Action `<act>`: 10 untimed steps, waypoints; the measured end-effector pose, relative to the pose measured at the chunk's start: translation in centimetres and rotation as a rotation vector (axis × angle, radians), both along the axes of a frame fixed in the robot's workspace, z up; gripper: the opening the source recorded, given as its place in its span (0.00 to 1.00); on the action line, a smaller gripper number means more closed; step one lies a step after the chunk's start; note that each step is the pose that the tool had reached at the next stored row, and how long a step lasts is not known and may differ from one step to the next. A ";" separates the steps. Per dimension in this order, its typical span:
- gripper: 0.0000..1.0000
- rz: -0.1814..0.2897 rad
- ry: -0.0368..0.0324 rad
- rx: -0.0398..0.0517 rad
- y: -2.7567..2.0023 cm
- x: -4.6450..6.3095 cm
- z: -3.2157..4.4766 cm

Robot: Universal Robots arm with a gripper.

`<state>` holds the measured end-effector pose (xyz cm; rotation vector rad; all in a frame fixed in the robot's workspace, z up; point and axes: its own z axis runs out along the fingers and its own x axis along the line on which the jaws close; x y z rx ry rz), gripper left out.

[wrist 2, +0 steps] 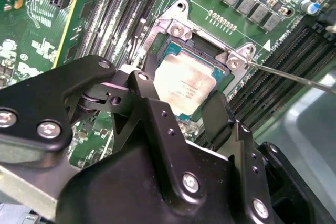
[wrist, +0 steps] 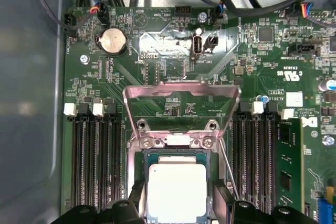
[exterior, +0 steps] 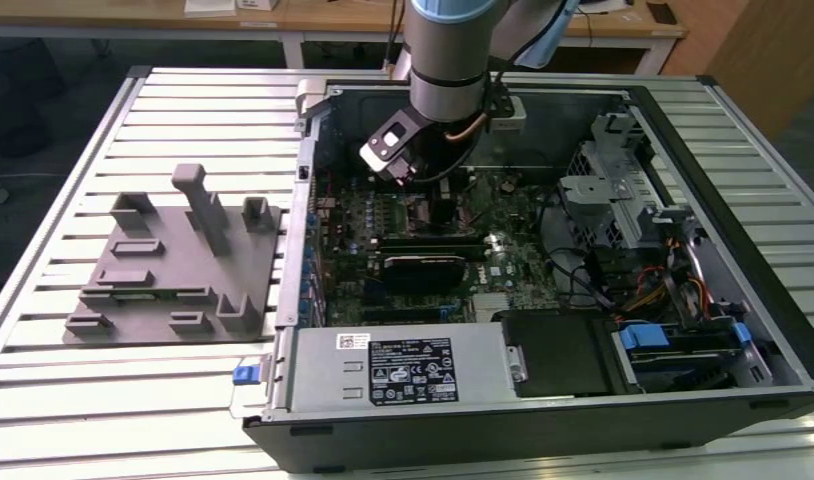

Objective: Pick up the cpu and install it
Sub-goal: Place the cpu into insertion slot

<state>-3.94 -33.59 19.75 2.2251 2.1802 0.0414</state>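
Note:
The cpu [wrist: 176,190], a small square chip with a silvery top and a teal-green rim, lies flat in the motherboard socket [wrist: 137,153], also seen as the cpu [wrist 2: 184,80] in the second wrist view. My gripper [wrist: 177,203] is right over it, one black finger out beyond each of two opposite edges of the chip, so it is open just above the cpu. In the second wrist view the gripper [wrist 2: 184,103] straddles the chip the same way. The socket's metal load plate [wrist: 181,90] stands swung open behind the chip. In the exterior view the arm [exterior: 441,70] reaches down into the open computer case [exterior: 727,150].
Memory slots [wrist: 94,166] flank the socket on both sides. The socket's thin lever wire [wrist 2: 294,77] sticks out beside it. A black finned block [exterior: 427,268], a power supply [exterior: 407,365] and a drive cage [exterior: 634,200] crowd the case. A grey fixture [exterior: 167,265] stands on the slatted table.

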 end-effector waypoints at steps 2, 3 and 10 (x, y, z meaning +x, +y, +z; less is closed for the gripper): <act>0.62 0.000 0.0000 -0.0001 0.00 0.0 0.35; 0.62 0.000 0.0001 0.0000 0.00 0.0 0.47; 0.60 0.000 0.0000 0.0001 0.00 0.0 0.49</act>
